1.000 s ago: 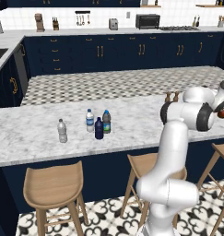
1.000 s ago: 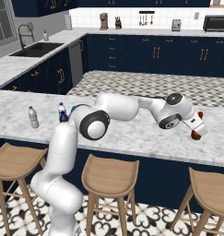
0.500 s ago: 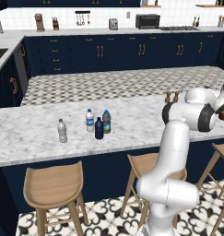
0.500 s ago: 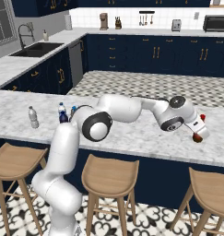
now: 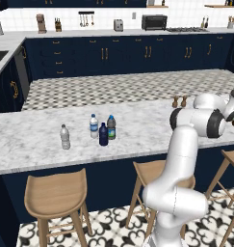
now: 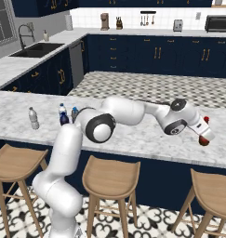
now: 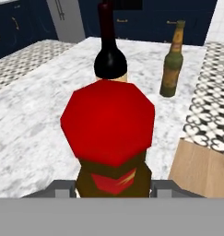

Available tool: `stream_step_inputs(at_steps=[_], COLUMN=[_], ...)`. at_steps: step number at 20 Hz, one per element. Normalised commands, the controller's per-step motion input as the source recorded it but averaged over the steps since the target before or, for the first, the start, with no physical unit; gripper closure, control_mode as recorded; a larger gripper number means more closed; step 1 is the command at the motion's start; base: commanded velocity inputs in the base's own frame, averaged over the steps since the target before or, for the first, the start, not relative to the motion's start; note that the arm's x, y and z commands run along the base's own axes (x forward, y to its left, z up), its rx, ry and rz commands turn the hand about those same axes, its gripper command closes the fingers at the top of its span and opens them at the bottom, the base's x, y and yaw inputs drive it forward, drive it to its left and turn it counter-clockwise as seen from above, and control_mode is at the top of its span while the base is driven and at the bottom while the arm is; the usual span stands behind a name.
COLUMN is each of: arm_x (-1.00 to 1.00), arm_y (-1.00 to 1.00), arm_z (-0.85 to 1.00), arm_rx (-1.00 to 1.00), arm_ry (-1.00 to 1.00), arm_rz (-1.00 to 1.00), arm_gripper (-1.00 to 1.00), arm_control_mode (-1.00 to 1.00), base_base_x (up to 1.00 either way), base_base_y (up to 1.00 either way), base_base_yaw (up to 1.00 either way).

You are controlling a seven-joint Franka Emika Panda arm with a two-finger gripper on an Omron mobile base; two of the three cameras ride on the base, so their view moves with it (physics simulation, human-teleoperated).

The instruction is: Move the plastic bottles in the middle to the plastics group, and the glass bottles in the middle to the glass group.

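Clearly our pincer is clamped on the amber bottle, its red cap turned toward the hand camera and the orange-red label sitting between the finger pads. In the right base view the bottle hangs out past the hand, upright and apparently just above the bench, though we cannot tell whether it touches.

Just ahead of the pincer stands a dark-necked bottle, and ahead to one side a green-brown bottle. We judge the main risk to be a knock: the held bottle lies almost in line with the dark-necked one, so a careless push forward could topple it. A tilted release could also let our bottle roll, and the bench edge is near, with a stool seat below it.

Much is hidden. The fingers are mostly covered by the bottle, so we cannot gauge how firm the hold is. In the left base view the right edge of the picture cuts off most of the hand. Well behind the pincer, the navy bottle, labelled bottle and two water bottles are too small for detail.
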Motion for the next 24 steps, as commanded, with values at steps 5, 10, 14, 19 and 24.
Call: stream_step_inputs(at_steps=[5, 10, 14, 19, 24], arm_x=[0.00, 0.00, 0.00, 0.00, 0.00], arm_y=[-0.11, -0.11, 0.00, 0.00, 0.00], arm_z=[-0.03, -0.29, -0.31, -0.18, -0.11], arm_rx=[0.00, 0.00, 0.00, 0.00, 0.00], arm_ry=[0.00, 0.00, 0.00, 0.00, 0.00], arm_rz=[0.00, 0.00, 0.00, 0.00, 0.00], arm_gripper=[1.00, 1.00, 1.00, 1.00, 1.00], arm_control_mode=[-1.00, -1.00, -1.00, -1.00, -1.00], base_base_x=[0.00, 0.00, 0.00, 0.00, 0.00], base_base_y=[0.00, 0.00, 0.00, 0.00, 0.00], base_base_yaw=[0.00, 0.00, 0.00, 0.00, 0.00])
